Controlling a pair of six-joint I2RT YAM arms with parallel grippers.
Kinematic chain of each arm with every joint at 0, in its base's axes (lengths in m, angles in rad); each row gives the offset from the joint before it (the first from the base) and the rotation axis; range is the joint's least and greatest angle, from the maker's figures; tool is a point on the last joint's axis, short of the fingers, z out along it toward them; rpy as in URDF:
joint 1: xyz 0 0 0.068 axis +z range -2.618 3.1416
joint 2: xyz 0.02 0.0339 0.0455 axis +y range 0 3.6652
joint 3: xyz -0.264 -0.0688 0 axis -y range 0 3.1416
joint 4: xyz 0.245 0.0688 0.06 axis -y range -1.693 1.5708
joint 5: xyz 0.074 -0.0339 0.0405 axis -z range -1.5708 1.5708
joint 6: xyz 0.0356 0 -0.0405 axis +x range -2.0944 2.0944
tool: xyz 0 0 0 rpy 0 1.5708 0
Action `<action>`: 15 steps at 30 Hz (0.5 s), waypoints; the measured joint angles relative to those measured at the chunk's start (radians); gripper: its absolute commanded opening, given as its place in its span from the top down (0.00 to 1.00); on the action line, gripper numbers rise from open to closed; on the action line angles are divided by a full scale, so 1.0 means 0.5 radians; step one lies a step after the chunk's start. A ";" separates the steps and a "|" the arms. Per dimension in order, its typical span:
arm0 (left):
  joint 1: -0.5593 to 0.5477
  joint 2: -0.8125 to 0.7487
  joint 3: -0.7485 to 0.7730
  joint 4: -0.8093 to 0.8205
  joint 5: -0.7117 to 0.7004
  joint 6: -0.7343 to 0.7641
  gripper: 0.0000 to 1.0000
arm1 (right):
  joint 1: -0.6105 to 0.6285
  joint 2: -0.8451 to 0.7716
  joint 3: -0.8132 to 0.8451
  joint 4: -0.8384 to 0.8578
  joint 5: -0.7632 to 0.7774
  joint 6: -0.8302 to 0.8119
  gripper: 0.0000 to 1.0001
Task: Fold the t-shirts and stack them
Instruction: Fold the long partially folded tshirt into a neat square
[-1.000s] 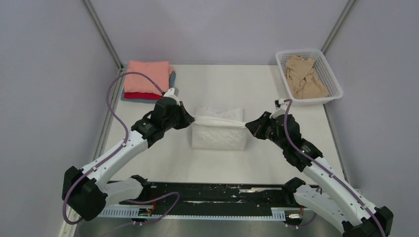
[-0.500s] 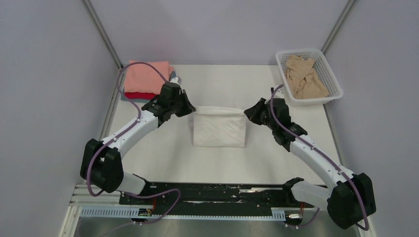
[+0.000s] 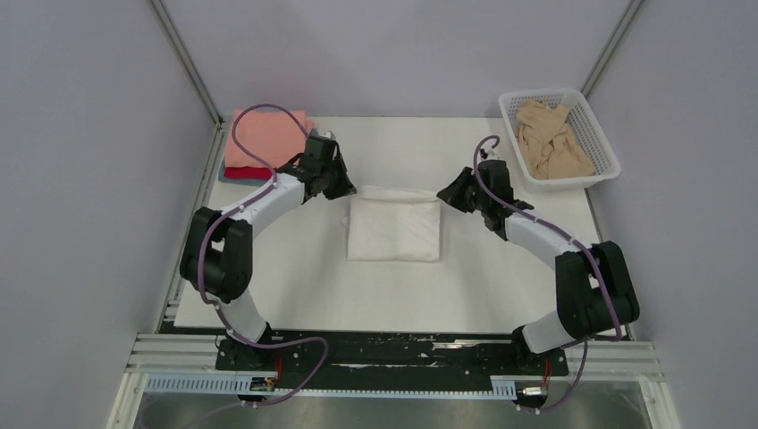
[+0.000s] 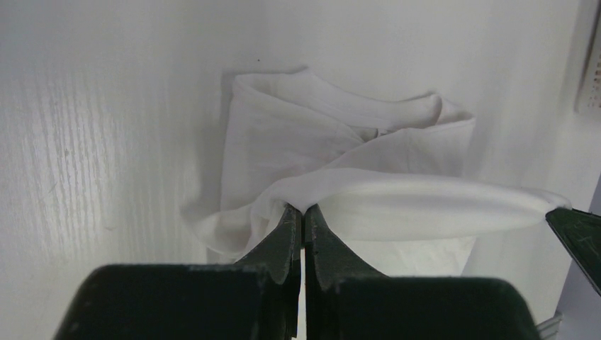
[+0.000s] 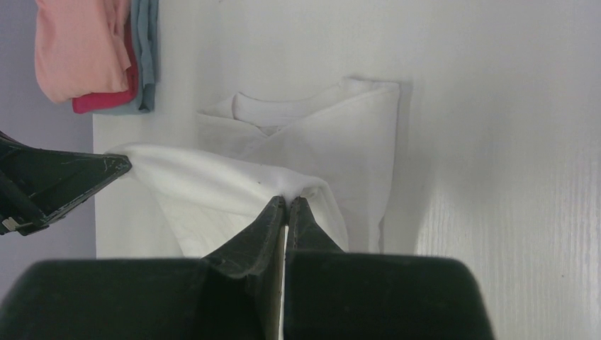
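The white t-shirt [image 3: 394, 228] lies half folded at the table's middle. My left gripper [image 3: 347, 189] is shut on its far left corner [image 4: 283, 202]; my right gripper [image 3: 442, 193] is shut on its far right corner [image 5: 298, 185]. The pinched edge stretches between them above the folded part and collar [image 4: 333, 99]. A stack with the salmon-pink shirt [image 3: 264, 138] on top, then red [image 3: 246, 172] and grey-blue, sits at the far left; it also shows in the right wrist view [image 5: 78, 49]. The beige shirt [image 3: 550, 138] lies crumpled in the basket.
The white lattice basket [image 3: 601, 143] stands at the far right corner. Both arms reach far over the white table [image 3: 295, 286]. Grey walls and metal posts close in the sides. The black rail [image 3: 393, 353] runs along the near edge.
Both grippers have carried the shirt's held edge away from the near side toward the far edge, folding it over; both arms have stretched out further.
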 measured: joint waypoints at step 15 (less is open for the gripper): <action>0.097 0.407 0.260 -0.025 -0.046 0.075 0.00 | -0.139 0.681 0.433 0.103 -0.158 -0.060 0.14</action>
